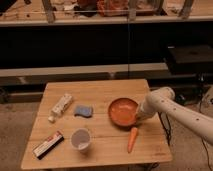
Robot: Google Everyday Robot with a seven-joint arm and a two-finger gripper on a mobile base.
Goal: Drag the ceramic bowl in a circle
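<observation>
The ceramic bowl [122, 111] is round, shallow and orange-red, and sits on the wooden table [100, 90] right of the middle. My white arm reaches in from the right. Its gripper [137, 116] is down at the bowl's right rim and touches it there. The arm's end hides how the gripper sits on the rim.
Left of the bowl lies a blue sponge [83, 110], and beyond it a white tube [61, 106]. A clear plastic cup [81, 139] stands near the front, with a dark snack bar [48, 144] at the front left. A carrot [132, 139] lies just in front of the bowl.
</observation>
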